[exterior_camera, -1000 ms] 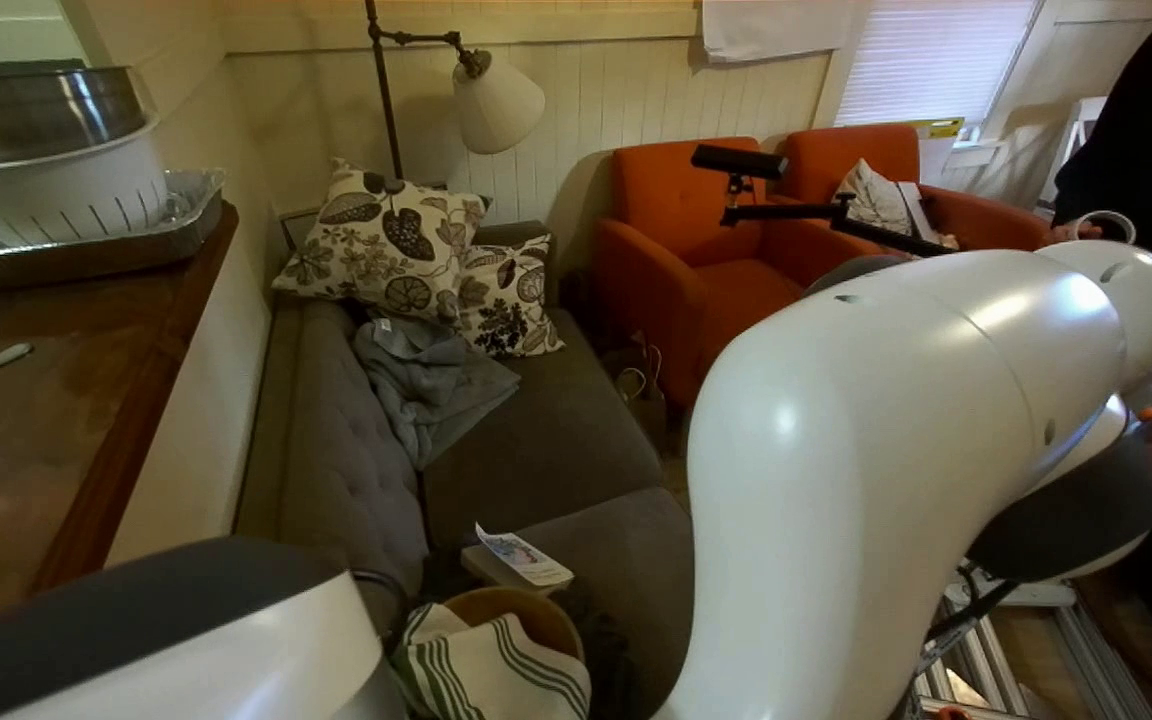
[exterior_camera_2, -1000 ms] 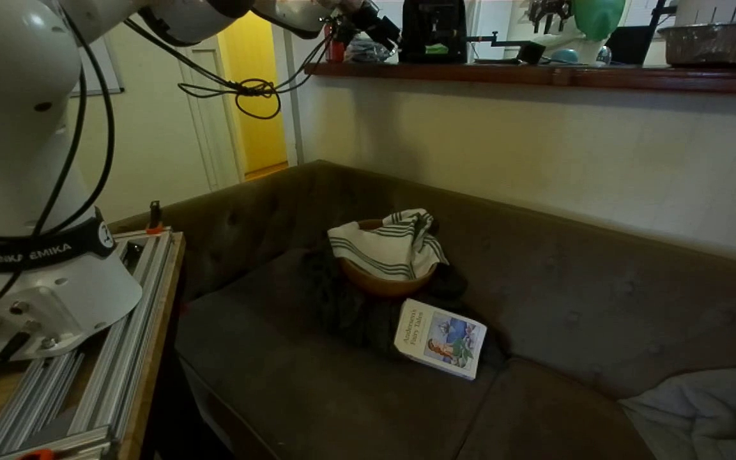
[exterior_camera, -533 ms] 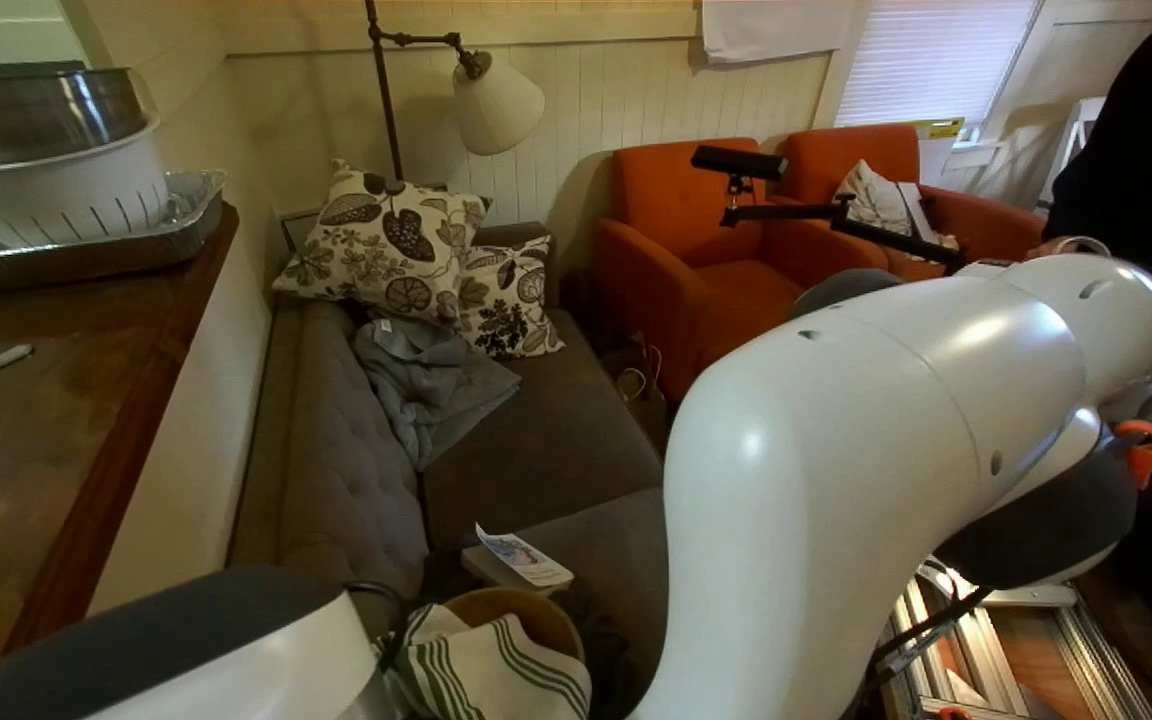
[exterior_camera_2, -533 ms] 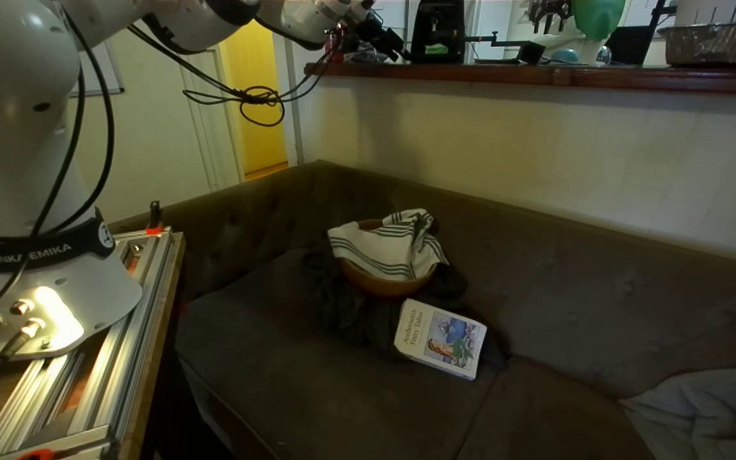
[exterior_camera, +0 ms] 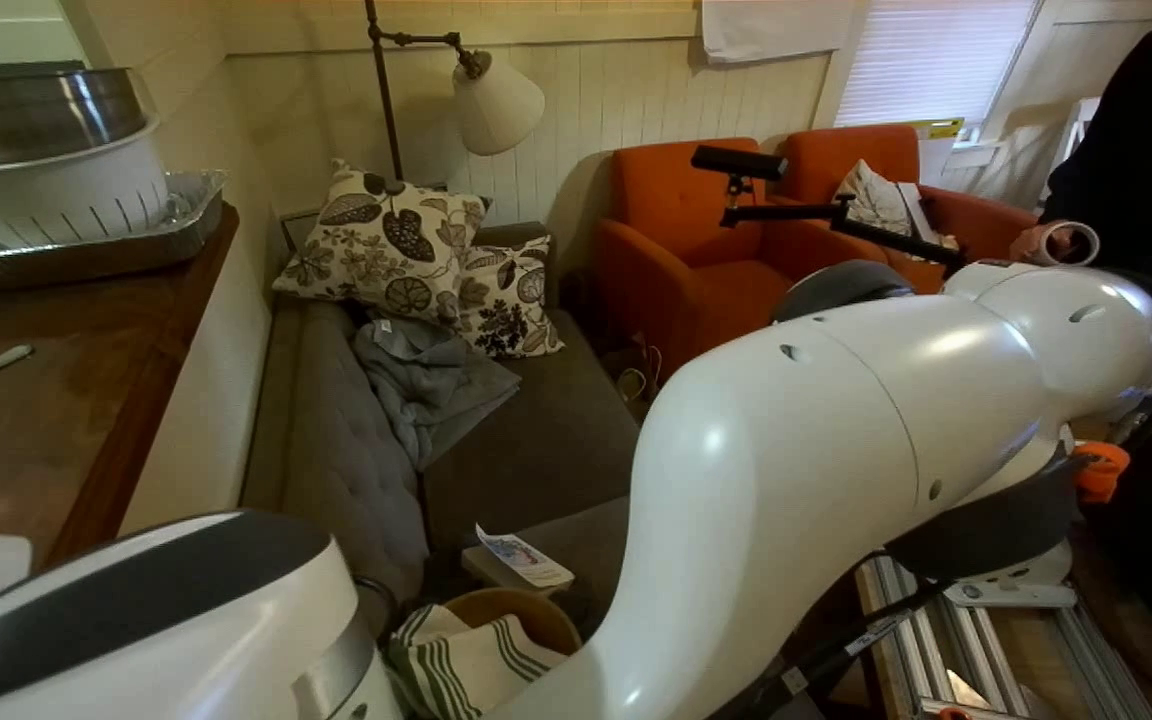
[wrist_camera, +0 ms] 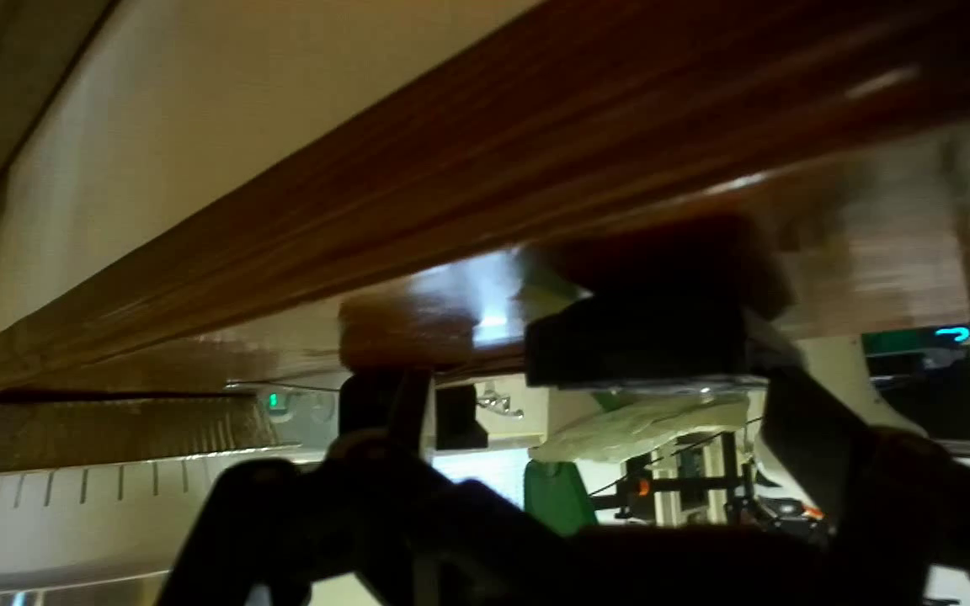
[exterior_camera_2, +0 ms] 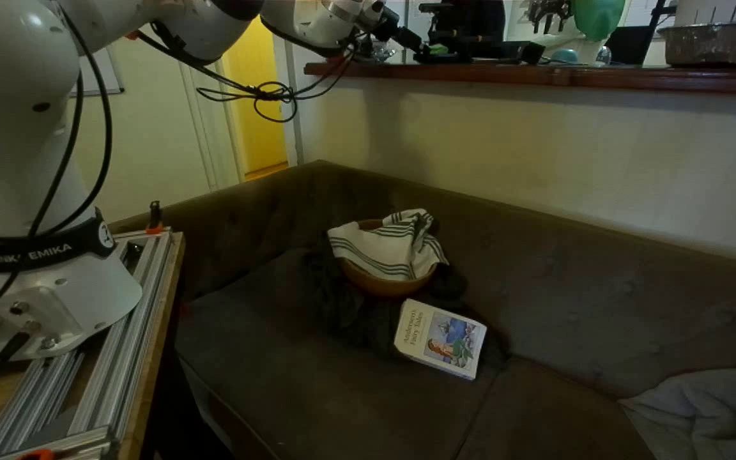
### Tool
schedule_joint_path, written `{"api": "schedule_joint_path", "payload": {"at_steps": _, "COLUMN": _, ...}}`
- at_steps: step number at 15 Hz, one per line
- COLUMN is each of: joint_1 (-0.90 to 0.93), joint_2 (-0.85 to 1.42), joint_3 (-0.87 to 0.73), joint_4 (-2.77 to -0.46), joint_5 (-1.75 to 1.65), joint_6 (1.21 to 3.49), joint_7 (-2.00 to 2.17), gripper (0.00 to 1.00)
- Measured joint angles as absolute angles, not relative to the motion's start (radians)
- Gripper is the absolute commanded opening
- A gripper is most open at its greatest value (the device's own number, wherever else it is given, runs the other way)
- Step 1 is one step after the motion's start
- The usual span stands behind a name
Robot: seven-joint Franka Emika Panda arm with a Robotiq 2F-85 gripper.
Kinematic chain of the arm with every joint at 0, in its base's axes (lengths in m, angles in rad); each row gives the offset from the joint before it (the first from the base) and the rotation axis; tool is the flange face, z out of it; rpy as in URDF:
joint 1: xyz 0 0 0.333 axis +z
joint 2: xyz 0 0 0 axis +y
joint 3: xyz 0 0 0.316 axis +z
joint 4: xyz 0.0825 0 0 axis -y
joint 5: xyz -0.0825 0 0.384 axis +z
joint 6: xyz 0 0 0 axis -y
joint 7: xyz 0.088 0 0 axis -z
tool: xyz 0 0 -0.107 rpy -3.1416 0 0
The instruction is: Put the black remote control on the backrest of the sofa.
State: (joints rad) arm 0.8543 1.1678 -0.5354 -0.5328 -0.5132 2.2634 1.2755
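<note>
The wrist view is blurred, and things are shown upside down in it. The gripper (wrist_camera: pixel 586 362) is opened wide, and its fingers (wrist_camera: pixel 375 404) are placed on both sides of a black oblong object (wrist_camera: pixel 636 341) at the counter (exterior_camera: pixel 106 370). By its form this object can be taken for the black remote control, but this cannot be confirmed, because its details are lost in the dark. Towards one finger a gap is left; whether it is touched by the other finger cannot be told. In an exterior view the dark shapes (exterior_camera_2: pixel 480 22) behind the gripper are hard to separate and are cut off by the upper edge.

The sofa (exterior_camera: pixel 526 430) is partly covered by the robot arm (exterior_camera: pixel 756 480) in an exterior view, where a person (exterior_camera: pixel 1146 170) in dark clothes is cut off at the edge. On this sofa a striped towel (exterior_camera_2: pixel 384 249) is laid in a brown bowl (exterior_camera_2: pixel 384 285), with a book (exterior_camera_2: pixel 441 338) just beside, and the backrest (exterior_camera_2: pixel 598 268) is stretched along the wall (exterior_camera_2: pixel 534 140) below the counter. The counter is of glossy brown wood; a foil tray (exterior_camera_2: pixel 719 48) with a white colander (exterior_camera: pixel 76 200) is carried on it.
</note>
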Motion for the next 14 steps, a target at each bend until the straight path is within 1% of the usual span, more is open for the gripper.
{"api": "schedule_joint_path", "payload": {"at_steps": 2, "joint_1": 0.854, "joint_2": 1.167, "joint_3": -0.558, "joint_4": -0.533, "joint_5": -0.514, "joint_6": 2.253, "joint_7": 1.290, "gripper": 1.00}}
{"api": "schedule_joint_path", "payload": {"at_steps": 10, "joint_1": 0.860, "joint_2": 1.153, "joint_3": -0.470, "joint_4": -0.523, "joint_5": -0.495, "joint_6": 2.263, "joint_7": 1.170, "gripper": 1.00}}
{"api": "schedule_joint_path", "payload": {"at_steps": 14, "joint_1": 0.846, "joint_2": 1.090, "joint_3": -0.461, "joint_4": -0.515, "joint_5": -0.490, "joint_6": 2.240, "joint_7": 1.169, "gripper": 1.00}}
